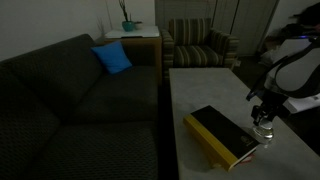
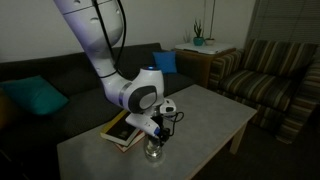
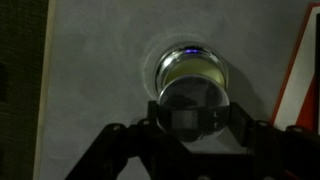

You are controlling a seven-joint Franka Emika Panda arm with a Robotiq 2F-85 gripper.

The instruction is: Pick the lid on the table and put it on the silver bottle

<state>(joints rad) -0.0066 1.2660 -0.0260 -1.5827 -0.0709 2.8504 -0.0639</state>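
Two fingers [image 3: 243, 118] clamp the lid [image 3: 193, 108] over the silver bottle [image 3: 190, 68], just beside the book [image 1: 222, 135] edge.

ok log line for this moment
claw: shut on lid | lid: over silver bottle mouth | silver bottle: upright on table, beside book

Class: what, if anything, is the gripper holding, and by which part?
The gripper holds the small flat round pale grey-silver lid by opposite edges of its rim, just above the squat shiny silver bottle.
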